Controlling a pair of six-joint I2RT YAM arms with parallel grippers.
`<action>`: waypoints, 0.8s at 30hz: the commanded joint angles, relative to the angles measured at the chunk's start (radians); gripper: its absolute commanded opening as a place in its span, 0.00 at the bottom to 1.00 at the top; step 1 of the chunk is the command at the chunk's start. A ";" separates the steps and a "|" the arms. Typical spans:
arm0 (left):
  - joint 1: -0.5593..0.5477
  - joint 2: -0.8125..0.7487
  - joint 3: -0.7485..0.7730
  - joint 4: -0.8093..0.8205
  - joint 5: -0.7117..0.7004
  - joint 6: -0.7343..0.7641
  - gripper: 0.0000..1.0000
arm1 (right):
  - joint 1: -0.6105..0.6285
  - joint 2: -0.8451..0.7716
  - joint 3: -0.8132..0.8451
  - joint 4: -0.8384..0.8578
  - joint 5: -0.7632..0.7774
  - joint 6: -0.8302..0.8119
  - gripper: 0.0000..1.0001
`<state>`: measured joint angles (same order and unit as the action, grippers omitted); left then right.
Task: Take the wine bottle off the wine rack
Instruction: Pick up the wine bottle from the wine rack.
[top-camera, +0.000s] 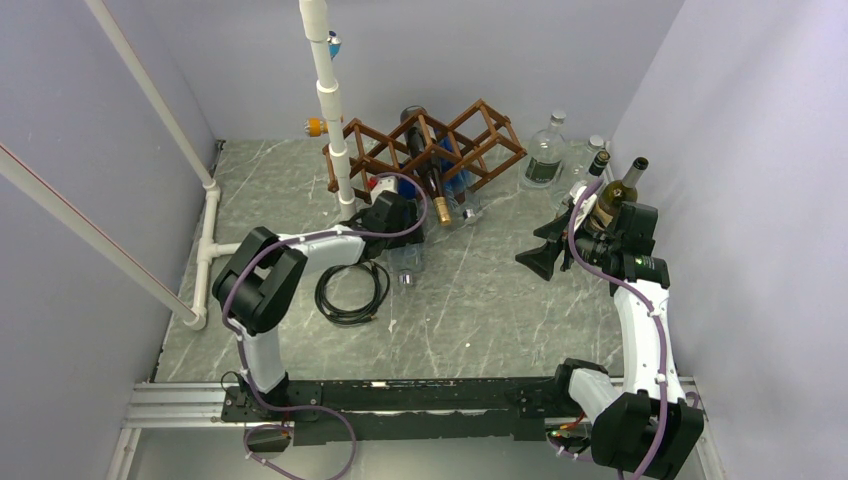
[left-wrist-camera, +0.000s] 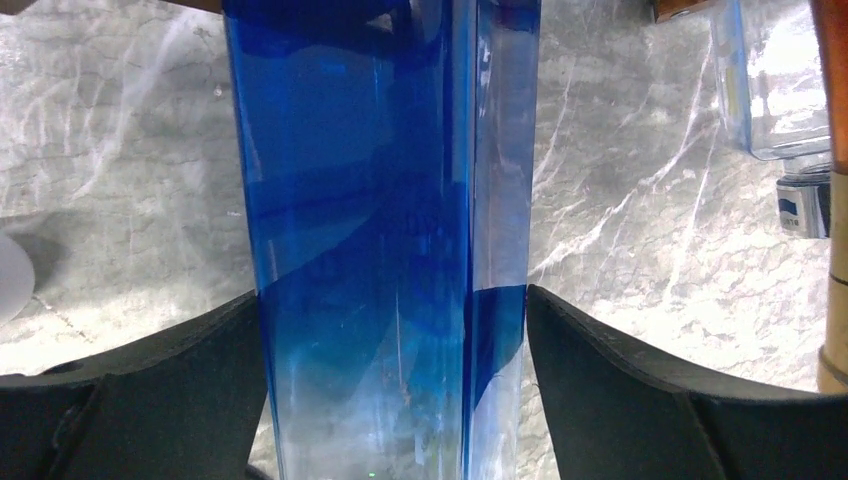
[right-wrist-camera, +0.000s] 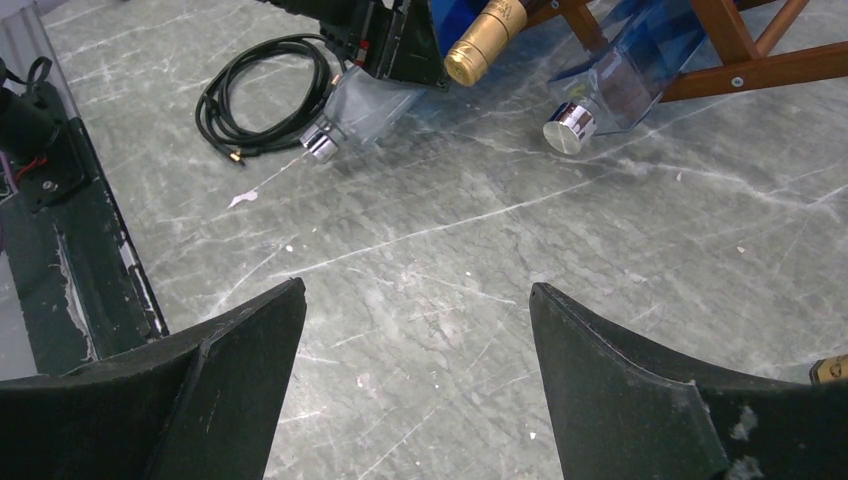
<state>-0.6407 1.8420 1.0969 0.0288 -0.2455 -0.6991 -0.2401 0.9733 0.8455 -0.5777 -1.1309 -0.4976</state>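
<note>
Left gripper (left-wrist-camera: 390, 300) (closing on blue bottle (left-wrist-camera: 350, 150))

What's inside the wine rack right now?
The wine rack holds a gold-capped dark bottle, a blue bottle between the fingers of the left gripper, and another blue-tinted bottle with a silver cap. Their bases, deep in the cells, are hidden by the lattice.

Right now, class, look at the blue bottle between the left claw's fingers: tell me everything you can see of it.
The blue bottle is square-sided, see-through glass. It is deep blue over most of its length and fades to clear toward a shiny silver cap. It lies slanted, cap end low and nearer the arms, its other end pointing toward the wine rack. The left claw straddles its body, fingers close against both sides; whether they squeeze it cannot be told.
</note>
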 joint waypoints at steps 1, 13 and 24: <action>0.012 0.028 0.050 0.009 0.041 0.006 0.91 | 0.005 -0.004 0.009 0.006 -0.007 -0.025 0.85; 0.013 0.003 0.020 0.039 0.030 -0.003 0.61 | 0.012 0.001 0.010 0.004 0.004 -0.030 0.86; 0.008 -0.092 -0.037 0.039 0.016 0.021 0.20 | 0.013 -0.001 0.009 0.007 0.008 -0.028 0.86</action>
<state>-0.6323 1.8343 1.0763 0.0422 -0.2028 -0.6968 -0.2302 0.9760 0.8455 -0.5816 -1.1194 -0.5060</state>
